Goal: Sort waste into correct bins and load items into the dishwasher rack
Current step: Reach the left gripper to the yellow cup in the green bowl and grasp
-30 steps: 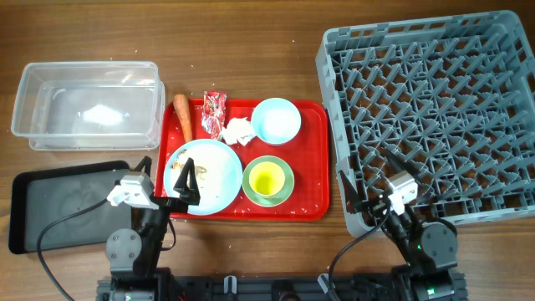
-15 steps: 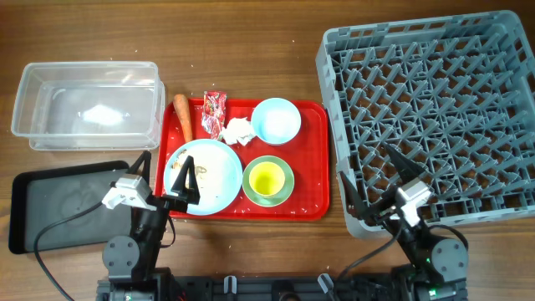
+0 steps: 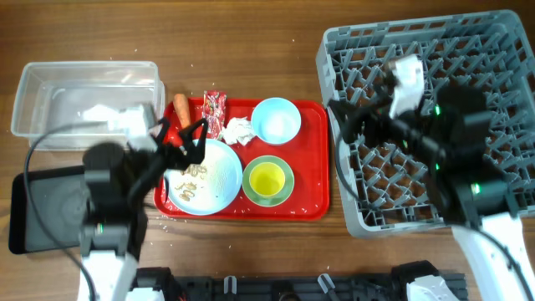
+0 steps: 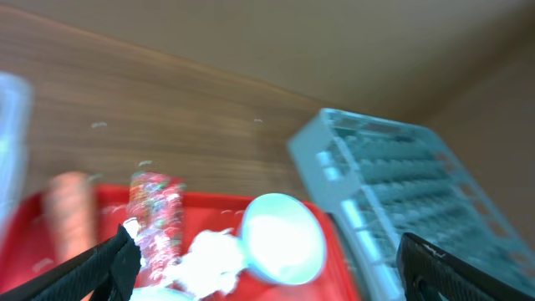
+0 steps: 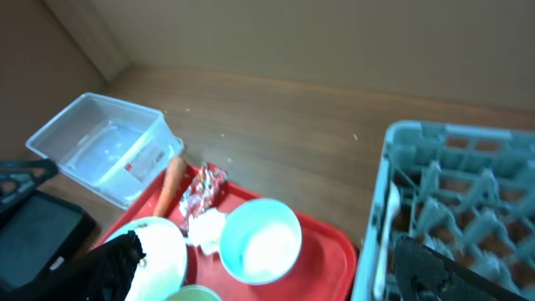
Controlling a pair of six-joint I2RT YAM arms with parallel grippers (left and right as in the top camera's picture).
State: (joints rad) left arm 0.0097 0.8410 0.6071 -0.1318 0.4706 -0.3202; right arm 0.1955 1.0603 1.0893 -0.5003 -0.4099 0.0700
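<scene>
Barely begun: carrot (image 3: 181,107), wrapper (image 3: 215,107), tissue (image 3: 239,130), plate (image 3: 213,180), blue bowl (image 3: 276,120) and green bowl (image 3: 286,186) all on the red tray (image 3: 311,205). Nothing racked; clear tub (image 3: 50,84) and black tray (image 3: 42,219) seemingly unfilled. Left hand (image 3: 189,139) spread open over plate's rim; right hand (image 3: 355,125) open above rack (image 3: 476,75).

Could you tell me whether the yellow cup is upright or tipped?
Upright: the yellow cup stands in the pale-green bowl, mouth facing up.

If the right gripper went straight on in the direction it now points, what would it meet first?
Probably the bare table top beyond the red tray: in the right wrist view it lies centred ahead of the open right gripper. Depth is unclear, so I cannot be sure.
</scene>
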